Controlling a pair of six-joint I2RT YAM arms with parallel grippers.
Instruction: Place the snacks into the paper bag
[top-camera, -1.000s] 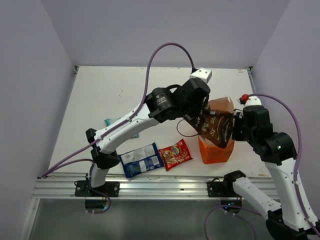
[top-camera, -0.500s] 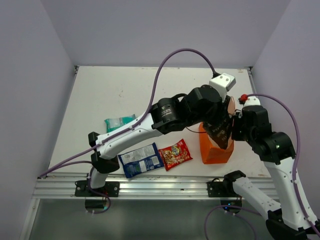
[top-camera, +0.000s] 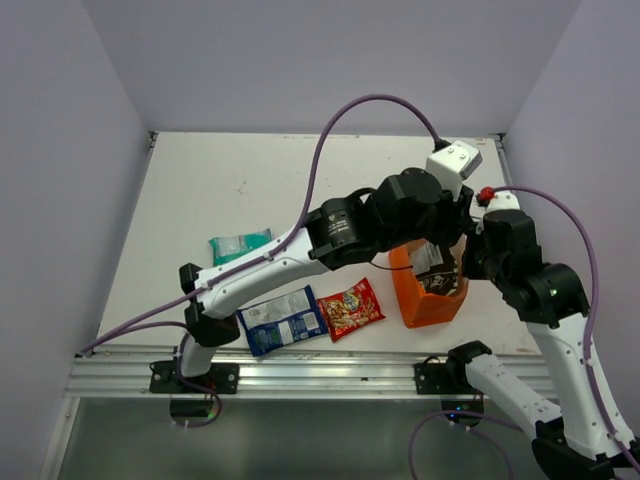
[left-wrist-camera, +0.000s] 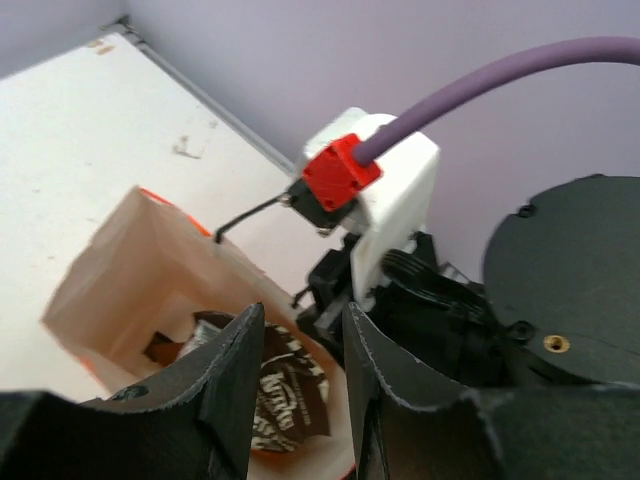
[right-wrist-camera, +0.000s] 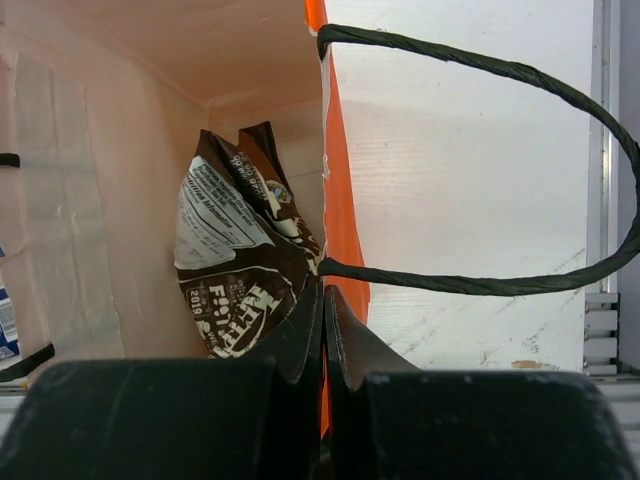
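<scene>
The orange paper bag (top-camera: 425, 305) stands upright at the front right of the table. The long dark brown packet (top-camera: 437, 278) is inside it, also seen in the left wrist view (left-wrist-camera: 285, 400) and the right wrist view (right-wrist-camera: 235, 270). My left gripper (top-camera: 437, 252) hangs over the bag's mouth, open and empty (left-wrist-camera: 300, 345), with the packet below its jaws. My right gripper (top-camera: 466, 264) is shut on the bag's right wall (right-wrist-camera: 340, 210) at the rim (right-wrist-camera: 323, 320). The blue-white packet (top-camera: 282, 320), the red packet (top-camera: 350, 308) and the teal packet (top-camera: 240, 244) lie on the table.
A dark cord handle (right-wrist-camera: 520, 285) loops out to the right of my right gripper. The table's front rail (top-camera: 300, 375) runs just below the blue-white and red packets. Grey walls close in the table on three sides.
My left gripper carried the brown packet right over the bag and opened, letting it fall in. The packet now sits inside the bag. My right gripper kept hold of the bag.
</scene>
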